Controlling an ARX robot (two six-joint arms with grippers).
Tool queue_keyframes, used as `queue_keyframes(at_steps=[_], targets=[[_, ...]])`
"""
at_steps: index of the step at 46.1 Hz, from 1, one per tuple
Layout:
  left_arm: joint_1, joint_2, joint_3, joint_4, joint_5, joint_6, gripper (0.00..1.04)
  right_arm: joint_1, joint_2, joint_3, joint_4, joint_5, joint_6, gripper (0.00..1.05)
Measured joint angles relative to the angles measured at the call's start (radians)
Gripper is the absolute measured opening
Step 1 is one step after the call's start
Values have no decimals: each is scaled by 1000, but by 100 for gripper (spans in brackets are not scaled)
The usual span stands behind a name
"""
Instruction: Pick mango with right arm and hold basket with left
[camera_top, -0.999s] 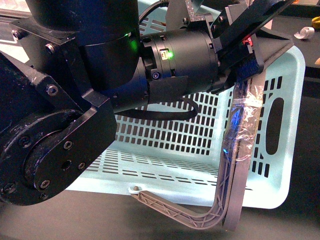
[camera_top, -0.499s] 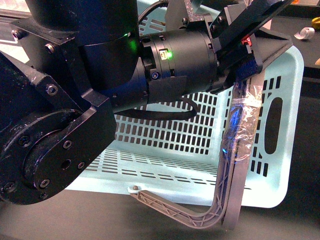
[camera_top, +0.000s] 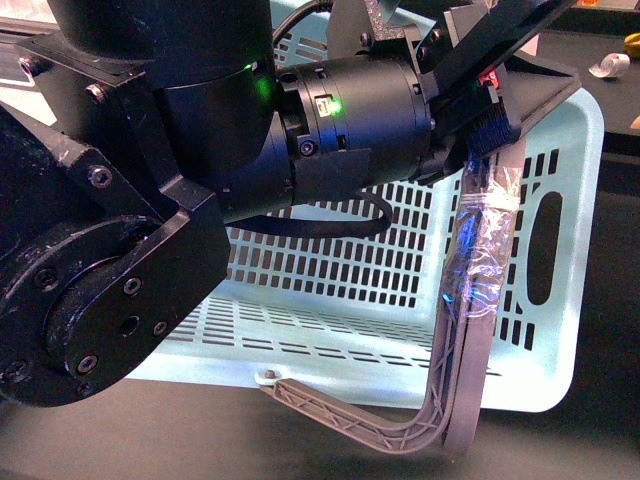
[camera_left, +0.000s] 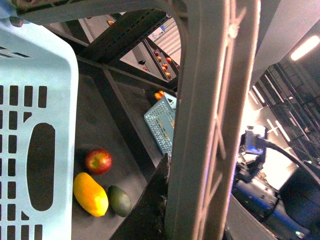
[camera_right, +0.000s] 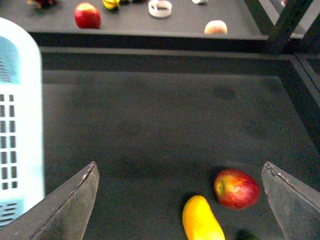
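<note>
The yellow mango (camera_right: 201, 220) lies on the dark shelf between the wide-open fingers of my right gripper (camera_right: 180, 172), which hangs above it and is empty. It also shows in the left wrist view (camera_left: 90, 194), beside the turquoise basket (camera_left: 35, 105). In the front view the basket (camera_top: 560, 180) hangs tilted, and my left gripper (camera_top: 488, 105) is shut on its grey taped handle (camera_top: 478, 260). The black left arm (camera_top: 200, 150) fills the left of that view. The handle (camera_left: 210, 120) crosses the left wrist view close up.
A red apple (camera_right: 236, 188) lies beside the mango, and a dark green fruit (camera_left: 119, 200) lies on its other side. A raised shelf edge (camera_right: 150, 42) runs behind, with another apple (camera_right: 87, 15), a tape ring (camera_right: 160, 7) and a pale fruit (camera_right: 215, 27) beyond. A small blue basket (camera_left: 161, 125) stands farther off.
The basket and my left gripper have shifted slightly up and to the left in the front view; the handle stays gripped.
</note>
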Motion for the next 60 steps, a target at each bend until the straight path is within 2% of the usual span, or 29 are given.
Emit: queue_keyframes(at_steps=[3, 15, 30, 45, 60], targets=[[0, 0, 0, 0, 0, 1, 10, -33, 173, 33, 82, -9, -11, 97], [0, 0, 0, 0, 1, 0, 10, -100, 639, 165, 224, -37, -72, 97], [0, 0, 0, 0, 1, 0, 10, -124, 1065, 380, 256, -17, -112, 97], [0, 0, 0, 0, 1, 0, 10, -181, 1276, 516, 247, 16, -116, 97], [0, 0, 0, 0, 1, 0, 10, -203, 1371, 598, 224, 32, -130, 97]])
